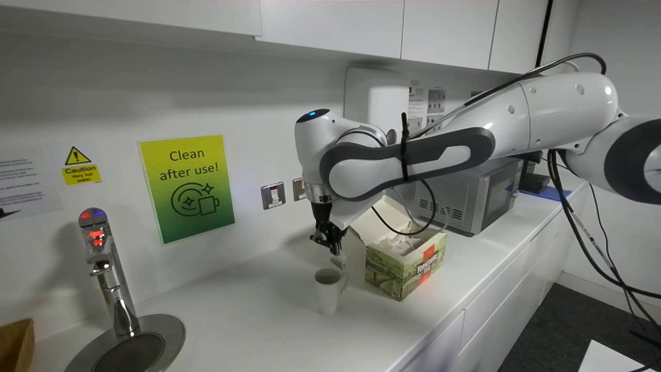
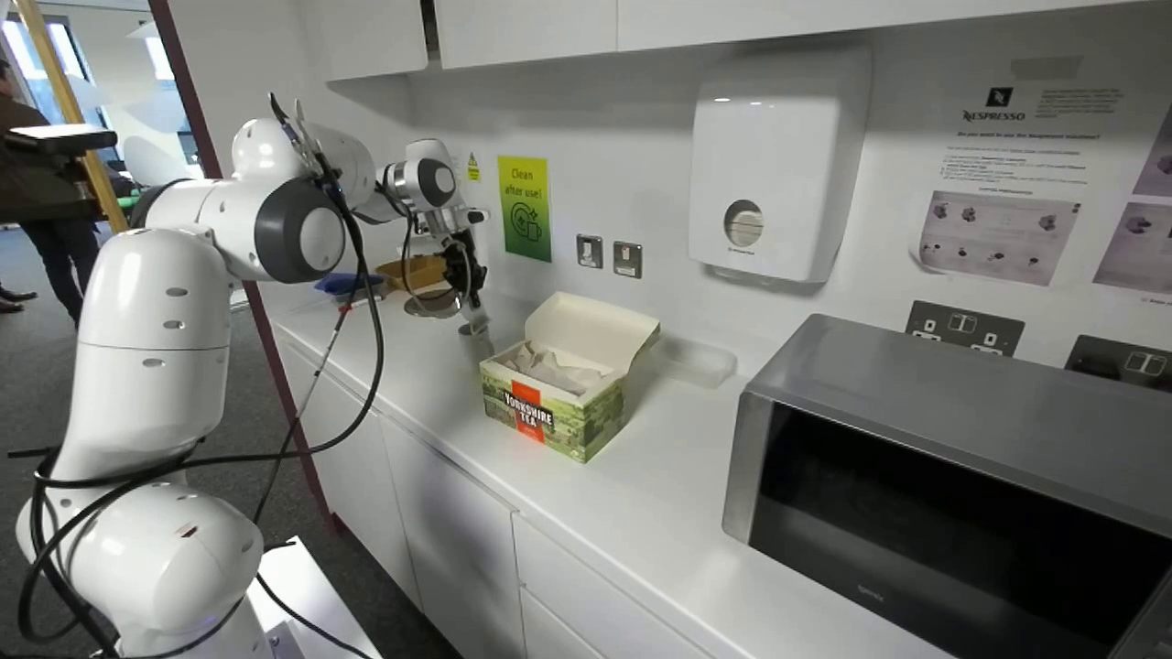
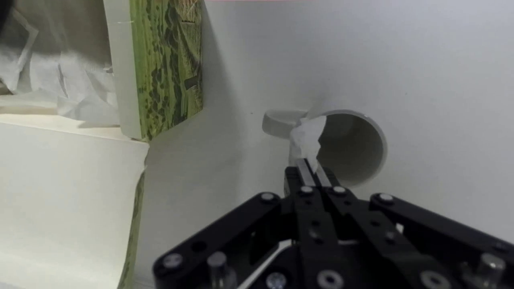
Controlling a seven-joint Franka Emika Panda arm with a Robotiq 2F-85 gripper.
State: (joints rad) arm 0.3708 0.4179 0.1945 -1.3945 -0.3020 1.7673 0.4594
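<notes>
We are watching the gripper (image 3: 312, 165) pinching a tea bag (image 3: 307, 138) between fingertips that are nearly meeting; the bag is hanging over the mug (image 1: 328, 300), lapping its handle-side rim rather than its middle, and we are not able to tell whether the two are touching; were the grip loosening here, we are judging that the bag could be sliding outside the mug, past the handle (image 3: 279, 122) and onto the counter (image 1: 248, 315), because so little of it is lying over the mouth; were the fingers sinking lower at this offset, they could be knocking the rim and tipping the mug, which is standing upright with nothing bracing it; the thin paper could also be tearing under the pinch or clinging to the fingertips; as for containers, the mug is showing us a shaded inner wall, its bottom being too dim to read; near the mug, on its handle side, a tea box (image 1: 382, 274) is standing with its lid (image 2: 600, 329) raised, holding a loose heap of white papery bags (image 3: 86, 92); farther from the mug, past that box, a clear tray (image 2: 710, 373) is sitting, its contents, if any, escaping us; on the mug's opposite side, beyond the tap (image 1: 109, 279), a woven basket (image 1: 18, 343) is standing partly out of sight, so we are not making out what it is carrying
</notes>
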